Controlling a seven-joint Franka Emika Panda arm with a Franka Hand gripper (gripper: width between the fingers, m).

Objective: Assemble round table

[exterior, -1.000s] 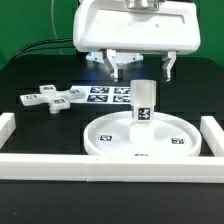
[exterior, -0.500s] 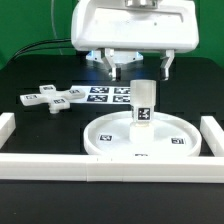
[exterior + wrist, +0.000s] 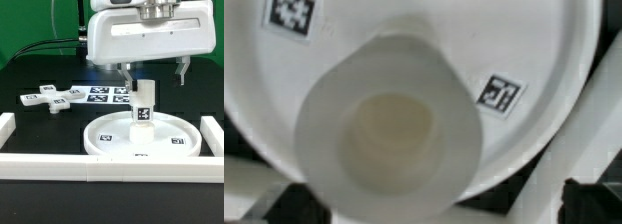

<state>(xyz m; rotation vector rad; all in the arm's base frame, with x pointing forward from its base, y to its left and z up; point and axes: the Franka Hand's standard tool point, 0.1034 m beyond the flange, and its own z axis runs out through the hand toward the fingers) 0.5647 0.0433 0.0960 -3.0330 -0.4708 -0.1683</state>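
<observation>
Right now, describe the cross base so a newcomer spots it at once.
Start at the big round disc at the front of the black table. Behind it, toward the exterior view's left, the base lies flat beside the marker board. It alone is cross-shaped, with tags on its arms.

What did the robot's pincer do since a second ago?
The open pincer slid toward the exterior view's right and looks closer, now above the short white plastic cylinder leg. It grabbed nothing. The leg stays upright on the large white round disc; the white cross-shaped base has not moved.
</observation>
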